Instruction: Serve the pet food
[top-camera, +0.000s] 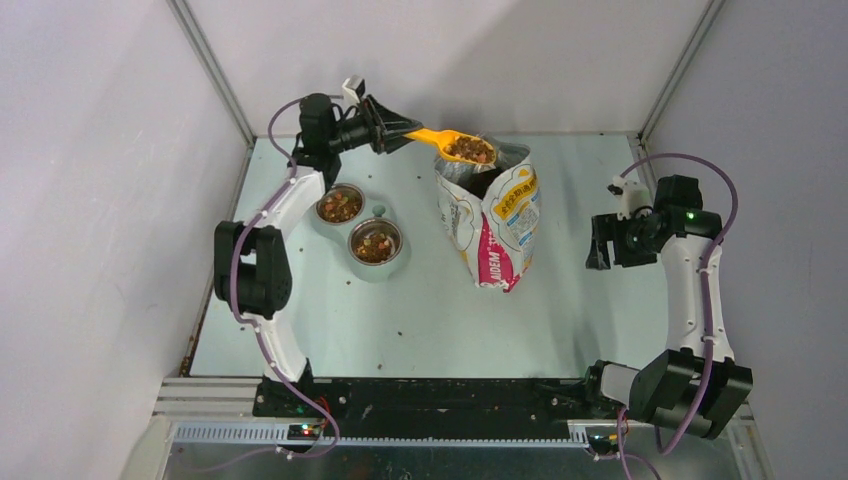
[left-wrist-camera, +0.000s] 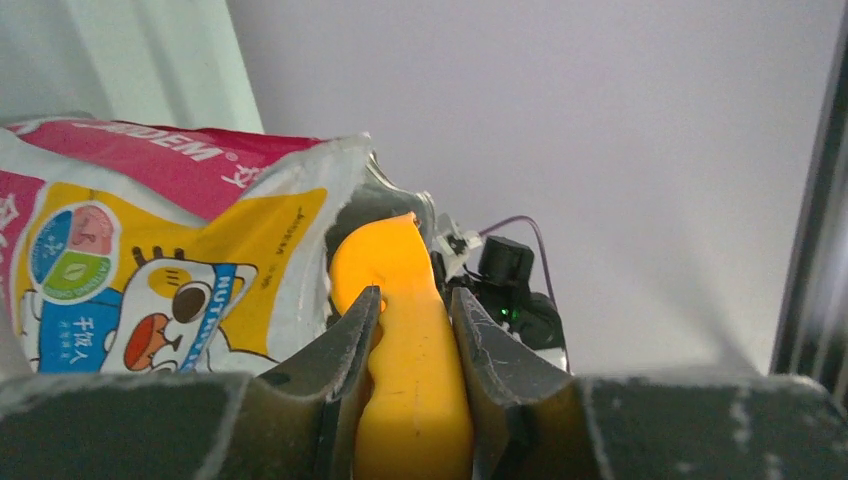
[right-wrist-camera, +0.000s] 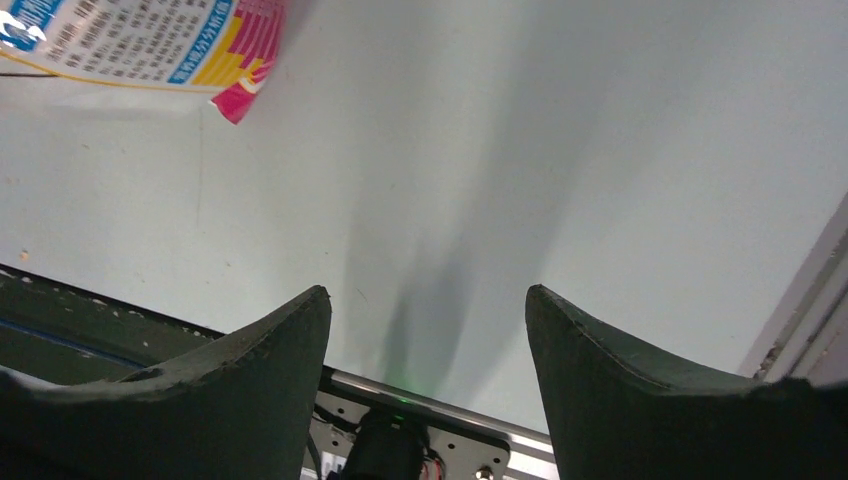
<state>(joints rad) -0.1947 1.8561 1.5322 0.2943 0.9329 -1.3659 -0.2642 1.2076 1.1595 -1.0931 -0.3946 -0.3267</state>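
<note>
My left gripper (top-camera: 400, 130) is shut on the handle of the orange scoop (top-camera: 440, 139), held level above the open top of the cat-printed bag (top-camera: 495, 222). The scoop's cup holds a heap of brown and reddish pet food (top-camera: 470, 150). In the left wrist view the fingers (left-wrist-camera: 350, 345) clamp the orange handle (left-wrist-camera: 412, 370), with the bag (left-wrist-camera: 160, 270) to the left. Two steel bowls (top-camera: 340, 206) (top-camera: 375, 243) on the left hold kibble. My right gripper (top-camera: 598, 243) is open and empty, to the right of the bag; its fingers (right-wrist-camera: 270, 350) hang over bare table.
A few loose kibble bits (top-camera: 400, 330) lie on the table in front of the bowls. The bag's pink bottom corner (right-wrist-camera: 240, 95) shows in the right wrist view. White walls enclose the back and sides; a black rail (top-camera: 430, 395) runs along the near edge.
</note>
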